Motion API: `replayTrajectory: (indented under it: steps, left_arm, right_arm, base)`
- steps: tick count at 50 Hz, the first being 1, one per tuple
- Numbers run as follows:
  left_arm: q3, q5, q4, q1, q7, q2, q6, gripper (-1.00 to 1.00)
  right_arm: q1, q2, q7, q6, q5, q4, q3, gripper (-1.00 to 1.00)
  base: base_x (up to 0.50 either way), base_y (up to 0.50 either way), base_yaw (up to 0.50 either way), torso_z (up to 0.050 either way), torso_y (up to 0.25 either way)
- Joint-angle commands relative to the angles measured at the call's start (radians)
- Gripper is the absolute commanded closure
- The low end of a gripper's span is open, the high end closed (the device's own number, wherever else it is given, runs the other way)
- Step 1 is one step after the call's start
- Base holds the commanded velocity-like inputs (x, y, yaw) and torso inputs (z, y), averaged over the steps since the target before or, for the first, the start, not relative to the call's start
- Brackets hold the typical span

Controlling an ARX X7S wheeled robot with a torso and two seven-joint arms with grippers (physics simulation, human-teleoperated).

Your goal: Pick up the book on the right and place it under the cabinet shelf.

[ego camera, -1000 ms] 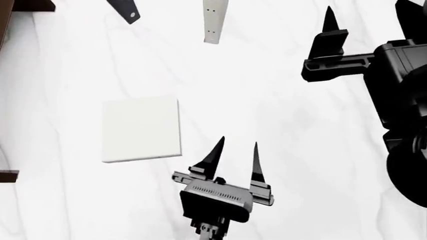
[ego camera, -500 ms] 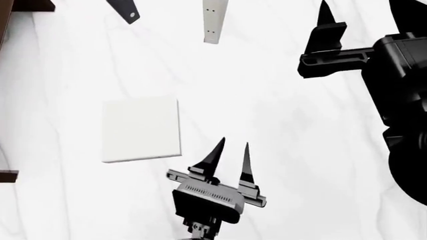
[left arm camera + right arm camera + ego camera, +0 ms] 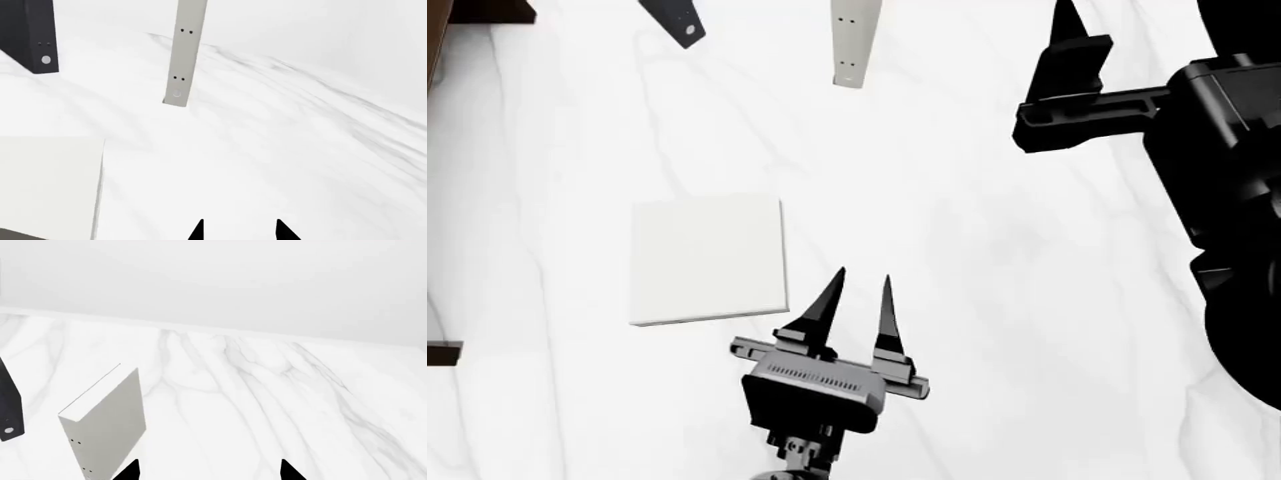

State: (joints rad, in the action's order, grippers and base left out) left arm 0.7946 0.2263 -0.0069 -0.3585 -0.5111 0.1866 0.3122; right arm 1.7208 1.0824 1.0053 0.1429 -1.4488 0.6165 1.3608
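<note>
the book (image 3: 707,260) is seen lying flat on the white marble table (image 3: 988,300), off-white w/ a plain cover. it is also seen at the edge of the left wrist view (image 3: 47,187). the left gripper (image 3: 857,298) is held just beside the book, on its right, not touching it. its two black fingers are spread a bit w/ nothing between them, so it's open and empty. the right gripper (image 3: 1148,30) is up high, far right of the book & well apart from it. only one finger is fully seen in the head view; in the right wrist view two tips are seen wide apart, holding nothing. beyond the book a thin white book (image 3: 851,45) w/ small dots & a black book (image 3: 677,20) are seen standing. left of the book, bits of a dark brown cabinet (image 3: 438,45) are seen at the edge.
</note>
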Motion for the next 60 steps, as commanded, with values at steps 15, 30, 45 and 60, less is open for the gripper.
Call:
replayTrajectory:
  steps: [15,30,45,60]
  left_arm:
    - [-0.082,0.186,-0.023,0.024,-0.133,0.065,-0.032,-1.0]
    - [-0.104,0.196,-0.036,0.023,-0.148,0.077,-0.028,-1.0]
    - [-0.119,0.243,-0.067,0.013,-0.135,0.07,-0.03,-1.0]
    - [-0.149,0.249,-0.045,0.003,-0.175,0.101,-0.056,-1.0]
  right_arm:
    - [0.016,0.003,0.008,0.017,-0.014,0.016,-0.016,-1.0]
    - [0.015,-0.008,0.006,0.021,-0.017,0.014,-0.021,-1.0]
    - [0.028,-0.01,0.013,0.04,-0.025,0.021,-0.029,-1.0]
    - [0.046,-0.021,0.023,0.063,-0.041,0.028,-0.038,-1.0]
  base:
    - [0.0,0.0,0.0,-0.001,-0.004]
    - [0.0,0.0,0.0,-0.001,-0.004]
    - [0.0,0.0,0.0,-0.001,-0.005]
    - [0.0,0.0,0.0,-0.002,-0.005]
